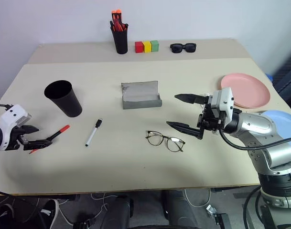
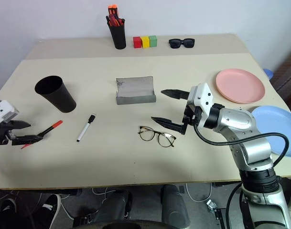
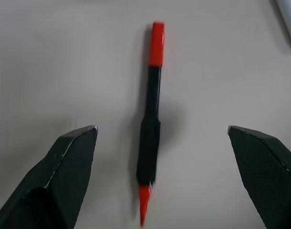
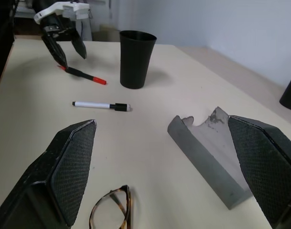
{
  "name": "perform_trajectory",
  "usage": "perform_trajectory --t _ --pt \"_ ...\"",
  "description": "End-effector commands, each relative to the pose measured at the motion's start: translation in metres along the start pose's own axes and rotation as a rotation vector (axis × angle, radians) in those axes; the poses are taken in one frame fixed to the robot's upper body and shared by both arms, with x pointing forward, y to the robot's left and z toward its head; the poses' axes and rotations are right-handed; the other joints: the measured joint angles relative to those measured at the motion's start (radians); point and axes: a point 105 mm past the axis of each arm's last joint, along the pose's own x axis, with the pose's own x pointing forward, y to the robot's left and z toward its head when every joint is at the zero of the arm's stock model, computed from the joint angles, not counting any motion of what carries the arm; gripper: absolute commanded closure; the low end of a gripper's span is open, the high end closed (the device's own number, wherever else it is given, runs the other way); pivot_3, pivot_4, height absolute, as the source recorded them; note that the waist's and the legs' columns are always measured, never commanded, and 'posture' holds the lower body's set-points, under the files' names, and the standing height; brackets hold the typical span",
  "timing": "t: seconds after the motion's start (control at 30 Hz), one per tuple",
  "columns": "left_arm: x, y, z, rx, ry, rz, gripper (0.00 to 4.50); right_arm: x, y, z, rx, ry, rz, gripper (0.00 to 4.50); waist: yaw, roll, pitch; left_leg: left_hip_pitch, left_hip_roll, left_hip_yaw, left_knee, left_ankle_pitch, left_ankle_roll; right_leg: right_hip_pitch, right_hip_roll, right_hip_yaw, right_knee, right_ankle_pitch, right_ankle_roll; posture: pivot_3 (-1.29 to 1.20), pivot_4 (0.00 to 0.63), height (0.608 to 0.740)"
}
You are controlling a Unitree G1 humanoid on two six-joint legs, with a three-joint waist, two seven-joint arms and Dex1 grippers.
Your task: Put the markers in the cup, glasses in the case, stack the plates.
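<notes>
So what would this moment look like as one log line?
left gripper: open over red-capped marker | right gripper: open above glasses | cup: empty

The left gripper [image 1: 42,136], fingers spread, hangs over the red-capped marker [image 1: 56,133] beside the cup [image 1: 63,98].

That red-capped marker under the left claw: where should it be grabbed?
Probably around its dark middle barrel, from above. The red-capped marker lies flat on the table, lengthwise between the open left gripper fingers, so closing across its thin body should pinch it.
</notes>
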Motion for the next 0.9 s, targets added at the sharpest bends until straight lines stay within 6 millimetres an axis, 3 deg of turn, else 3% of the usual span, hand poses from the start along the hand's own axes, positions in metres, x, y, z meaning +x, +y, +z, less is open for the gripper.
perform_trajectory --t 0.03,0.23,0.33,0.57,0.7,0.9 --pt "0.0 0.003 -0.006 -0.006 0.056 -0.005 0.0 -0.005 0.0 0.012 -0.046 -0.014 -0.011 0.02 -0.003 0.0 0.0 0.0 0.0 0.0 0.0 0.0 0.0 0.0 0.0 0.0 0.0 0.0 0.0 0.0 0.15 0.74" --pt "0.004 0.003 -0.021 -0.001 0.131 -0.025 0.0 -0.008 -0.002 0.01 -0.054 0.007 -0.03 0.02 -0.002 0.0 0.0 0.0 0.0 0.0 0.0 0.0 0.0 -0.001 0.0 0.0 0.0 0.0 0.0 0.0 0.15 0.74" --pt "0.011 0.001 -0.024 -0.01 0.144 -0.038 0.78 -0.008 -0.003 0.011 -0.057 0.009 -0.034 0.0 0.001 0.0 0.0 0.0 0.0 0.0 0.0 0.0 0.0 -0.001 0.0 0.0 0.0 0.0 0.0 0.0 0.15 0.74" --pt "0.021 -0.004 -0.03 0.002 0.163 -0.052 4.32 -0.009 -0.004 0.012 -0.063 0.018 -0.03 0.0 0.001 0.001 0.0 0.0 0.0 0.0 0.0 0.0 0.0 0.0 0.0 0.0 0.001 0.0 0.0 0.0 0.15 0.74" --pt "0.021 -0.006 -0.023 0.003 0.132 -0.068 4.46 -0.009 -0.004 0.011 -0.064 0.021 -0.029 0.0 0.001 0.001 -0.001 0.001 0.0 0.0 0.0 0.0 0.0 0.0 0.0 0.0 0.001 0.0 0.0 0.0 0.15 0.74" --pt "0.011 -0.035 0.019 0.013 -0.062 -0.253 4.46 -0.008 -0.005 0.008 -0.062 0.026 -0.026 0.0 0.002 0.0 0.0 0.0 0.0 0.0 0.001 0.0 0.0 0.0 0.0 0.0 0.001 0.0 0.0 0.0 0.15 0.74"
